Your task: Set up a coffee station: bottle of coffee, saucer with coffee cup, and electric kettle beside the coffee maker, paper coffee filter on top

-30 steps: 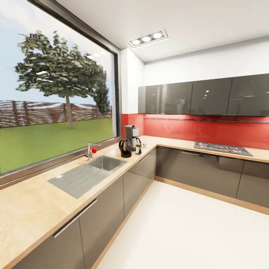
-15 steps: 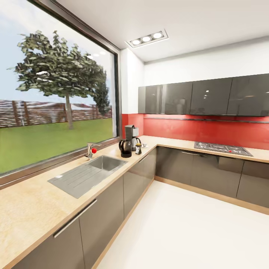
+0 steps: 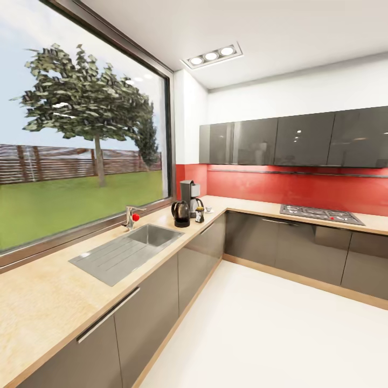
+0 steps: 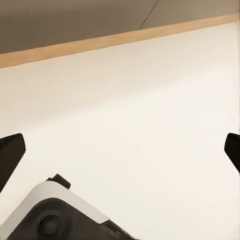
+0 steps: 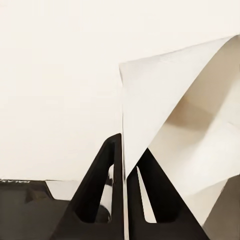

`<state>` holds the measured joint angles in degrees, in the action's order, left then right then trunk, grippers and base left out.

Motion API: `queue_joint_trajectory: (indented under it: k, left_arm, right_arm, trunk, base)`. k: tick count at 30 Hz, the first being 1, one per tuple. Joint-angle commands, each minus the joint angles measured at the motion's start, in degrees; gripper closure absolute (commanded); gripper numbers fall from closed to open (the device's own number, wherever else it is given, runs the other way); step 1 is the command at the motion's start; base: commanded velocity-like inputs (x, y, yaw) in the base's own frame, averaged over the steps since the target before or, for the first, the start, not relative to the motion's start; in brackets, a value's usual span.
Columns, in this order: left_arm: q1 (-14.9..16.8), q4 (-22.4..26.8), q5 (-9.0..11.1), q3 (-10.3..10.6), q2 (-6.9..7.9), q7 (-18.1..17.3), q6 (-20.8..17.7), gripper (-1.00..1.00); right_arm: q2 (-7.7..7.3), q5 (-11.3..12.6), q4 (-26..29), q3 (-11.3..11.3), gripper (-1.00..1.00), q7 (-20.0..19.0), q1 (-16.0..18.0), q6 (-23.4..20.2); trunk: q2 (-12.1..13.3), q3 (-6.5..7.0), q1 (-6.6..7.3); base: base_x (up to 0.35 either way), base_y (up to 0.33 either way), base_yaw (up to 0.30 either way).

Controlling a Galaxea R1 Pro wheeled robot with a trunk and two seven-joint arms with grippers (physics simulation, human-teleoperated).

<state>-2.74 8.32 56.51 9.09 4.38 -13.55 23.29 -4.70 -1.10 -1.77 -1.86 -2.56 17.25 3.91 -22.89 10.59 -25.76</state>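
Right gripper [image 5: 122, 165] of mine is clenched on the paper coffee filter [image 5: 175, 120]; left gripper [image 4: 120, 150] is released. Far on the kitchen countertop [image 3: 161, 218], electric kettle [image 3: 180, 214], bottle of coffee [image 3: 200, 215] and cup already stand beside the coffee maker [image 3: 189, 197]. I judge only the filter remains.

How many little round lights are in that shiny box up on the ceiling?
3. They sit in a row inside the ceiling light fixture in the head view: one at its left end, one in the middle, one at its right end. None looks hidden.
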Motion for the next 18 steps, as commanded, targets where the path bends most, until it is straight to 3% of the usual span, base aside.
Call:
queue_joint_trajectory:
  k: [1, 9, 14, 15, 18]
  left_arm:
    - [-0.05, 0.39, 0.63, 0.41, -0.3, -0.18, 0.09, -1.0]
    - [-0.07, 0.39, -1.5, 1.14, -0.76, 1.32, -0.38, -1.0]
    - [-0.06, 0.39, -3.1, 0.92, -0.84, 2.92, -0.12, -1.0]
    - [-0.07, 0.38, -5.91, 0.92, -0.85, 6.87, -0.11, -1.0]
    - [-0.04, 0.38, -5.99, 0.79, -0.86, 6.96, 0.31, -1.0]
  right_arm:
    - [0.07, -0.03, -0.2, -0.16, 1.0, -0.14, 0.06, 0.33]
    - [0.53, -0.04, -0.25, -0.03, 1.0, -0.25, 0.07, 0.18]
    - [0.44, -0.11, -0.25, 0.01, 1.0, -0.6, 0.07, -0.79]
    - [0.43, -0.12, -0.25, 0.01, 1.0, -0.72, 0.07, -0.79]
    - [1.15, 0.4, -0.25, 0.09, 1.0, -0.73, 0.07, -0.91]
  trunk:
    - [-0.03, -0.01, -0.02]
    - [-0.03, -0.01, -0.02]
    - [-0.03, -0.01, -0.02]
    - [-0.03, -0.01, -0.02]
    - [-0.03, -0.01, -0.02]
  base:
    - [0.0, 0.0, 0.0]
    - [0.009, -0.017, 0.0]
    - [0.17, -0.184, 0.0]
    - [0.197, -0.23, 0.0]
    - [0.168, -0.258, 0.0]
